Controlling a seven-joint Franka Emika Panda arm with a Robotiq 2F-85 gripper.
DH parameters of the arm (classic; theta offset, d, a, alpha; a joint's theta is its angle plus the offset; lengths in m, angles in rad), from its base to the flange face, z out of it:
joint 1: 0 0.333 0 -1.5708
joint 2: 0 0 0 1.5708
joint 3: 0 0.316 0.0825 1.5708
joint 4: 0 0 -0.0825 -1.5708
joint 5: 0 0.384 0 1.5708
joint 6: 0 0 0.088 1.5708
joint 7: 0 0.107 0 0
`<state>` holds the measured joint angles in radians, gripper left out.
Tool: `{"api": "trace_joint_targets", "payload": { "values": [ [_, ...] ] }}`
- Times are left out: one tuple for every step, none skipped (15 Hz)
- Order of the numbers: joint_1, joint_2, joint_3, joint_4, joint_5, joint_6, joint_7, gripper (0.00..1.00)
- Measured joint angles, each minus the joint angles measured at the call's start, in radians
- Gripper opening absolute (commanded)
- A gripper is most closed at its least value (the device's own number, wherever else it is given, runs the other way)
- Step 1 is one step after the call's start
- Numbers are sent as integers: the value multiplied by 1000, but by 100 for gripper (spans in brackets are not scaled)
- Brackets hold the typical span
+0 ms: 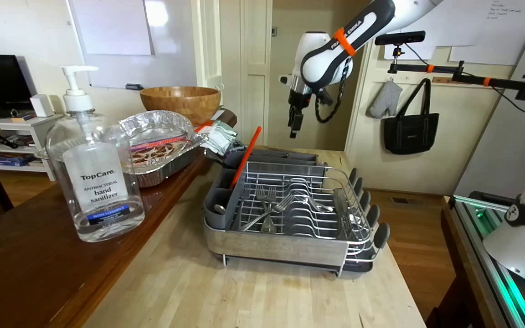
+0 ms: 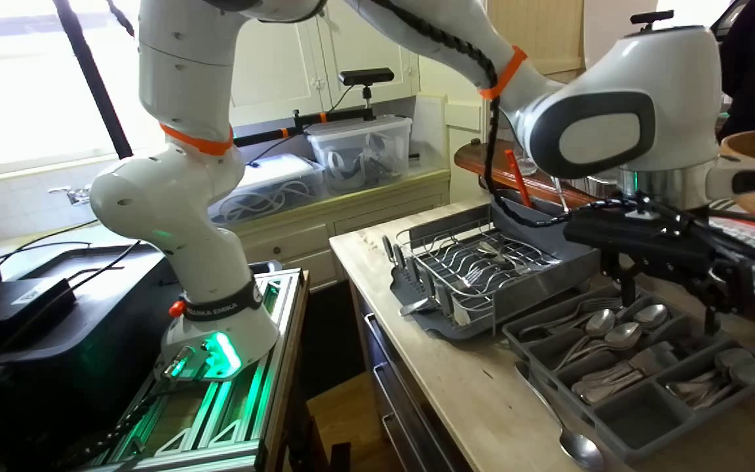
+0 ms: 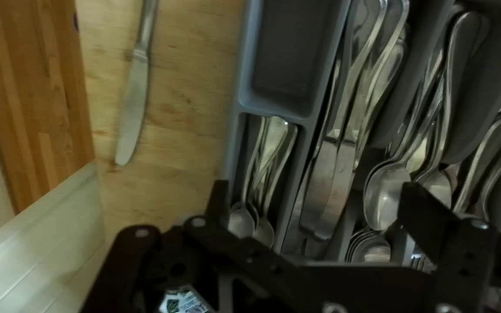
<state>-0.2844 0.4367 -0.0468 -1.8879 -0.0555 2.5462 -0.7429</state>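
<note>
Right now, the gripper is hanging over the gray cutlery tray, its fingers standing well apart and released along the bottom of the wrist view. The tray is filling much of the right half of that view and is showing at the lower right of an exterior view. Inside it, small spoons are lying near the finger toward the left of the frame, table knives are lying in the next compartment, and larger spoons are resting farther right.

Just beside the tray, a single large spoon is lying on the pale wooden counter, low in an exterior view. A lone knife is lying apart from the tray, at upper left in the wrist view.

Farther along the counter, a dish rack is occupying the middle of an exterior view; it is bearing forks, while a red utensil is leaning out of it. At upper left there, a wooden bowl is sitting behind foil trays, and a hand sanitizer bottle is standing at left.

Beyond, a gray oven mitt and a black bag are hanging at upper right.
</note>
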Motion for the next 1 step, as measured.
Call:
{"api": "trace_joint_targets", "payload": {
  "values": [
    [-11, -49, -3, -38, 0, 6, -12, 100]
  ]
}}
